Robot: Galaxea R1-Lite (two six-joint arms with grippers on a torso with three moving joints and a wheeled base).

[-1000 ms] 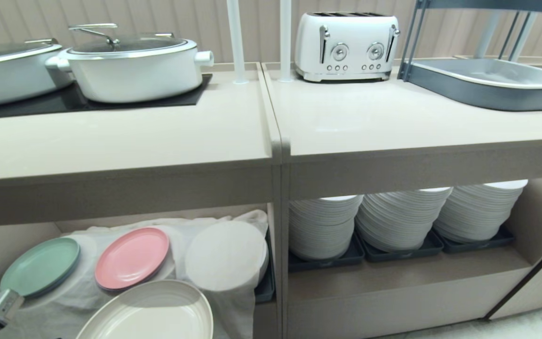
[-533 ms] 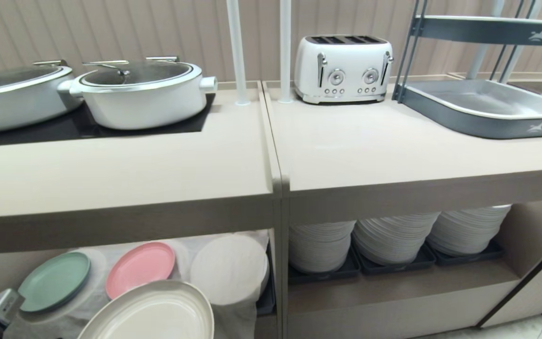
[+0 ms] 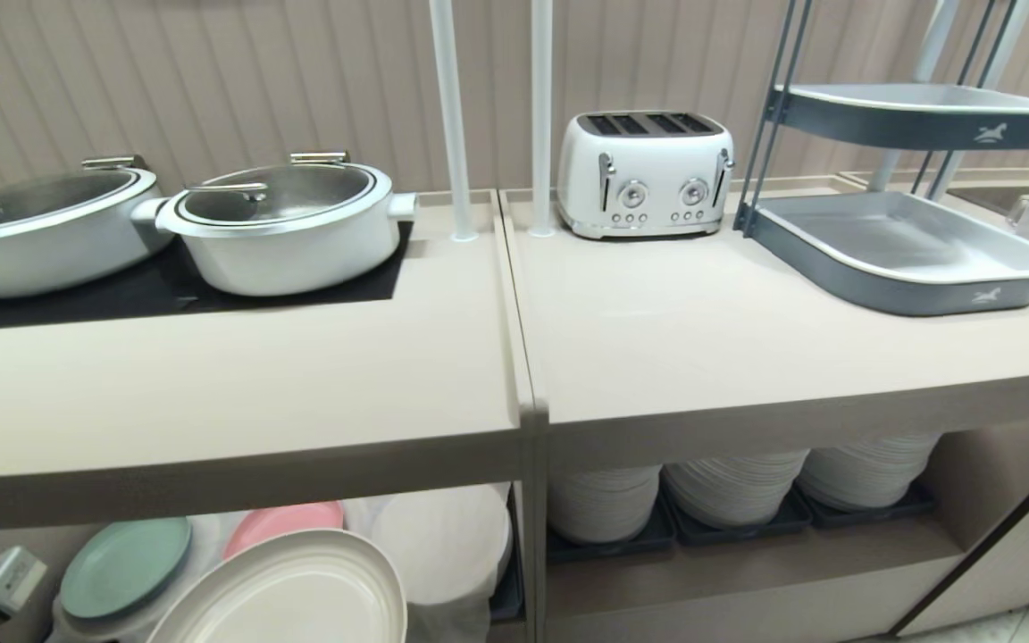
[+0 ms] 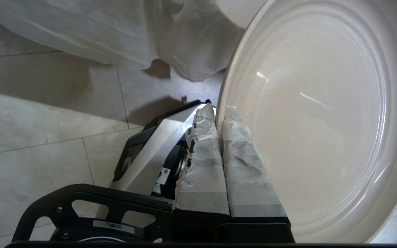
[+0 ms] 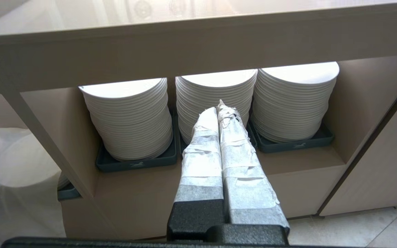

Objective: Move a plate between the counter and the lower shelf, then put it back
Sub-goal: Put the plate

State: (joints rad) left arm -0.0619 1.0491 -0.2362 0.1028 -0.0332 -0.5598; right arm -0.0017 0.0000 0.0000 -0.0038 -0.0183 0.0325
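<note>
The left hand [image 4: 219, 113] is clenched edge-on across the low rim of the plate [image 3: 291, 594], carried at the head view's lower left below the table [image 3: 211, 393]; judged rigid, glazed-slick, breakable, best gripped at that rim.

Right gripper [image 5: 219, 108] closed, taped fingers [image 5: 202, 151] pressed together, aimed at middle of three plate stacks [image 5: 215, 93] on dark trays [image 5: 136, 163] in recess under tabletop [image 5: 184, 20].
</note>
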